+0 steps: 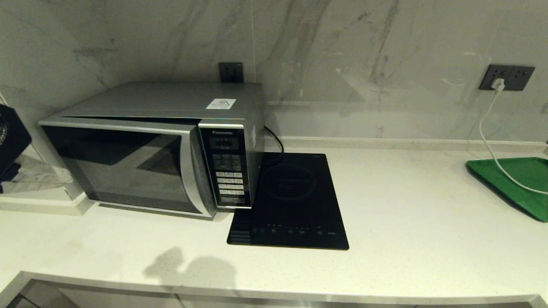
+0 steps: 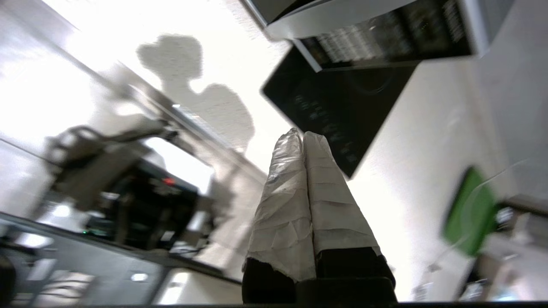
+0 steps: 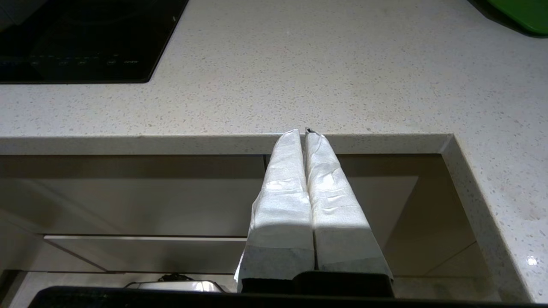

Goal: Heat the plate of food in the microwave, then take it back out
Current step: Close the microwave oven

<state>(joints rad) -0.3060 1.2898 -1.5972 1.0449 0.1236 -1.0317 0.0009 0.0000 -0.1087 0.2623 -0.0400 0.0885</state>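
Marble-backed white surface (image 1: 406, 205): the microwave (image 1: 150, 158) stands at its left, door almost shut (a thin gap shows along the top), long axis running left to right, door facing me. No plate of food is visible. My left pincer (image 2: 303, 136) and right pincer (image 3: 305, 131) are both closed and empty. Next I judge: pull the door open.

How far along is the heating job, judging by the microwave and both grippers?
Done: the microwave door stands slightly ajar at its top edge. The plate of food shows in no view, so whether it is inside cannot be told. In hand: nothing; the left gripper is shut and empty out over the counter, the right gripper shut and parked at the counter's front edge. Left: apparently taking the plate out.
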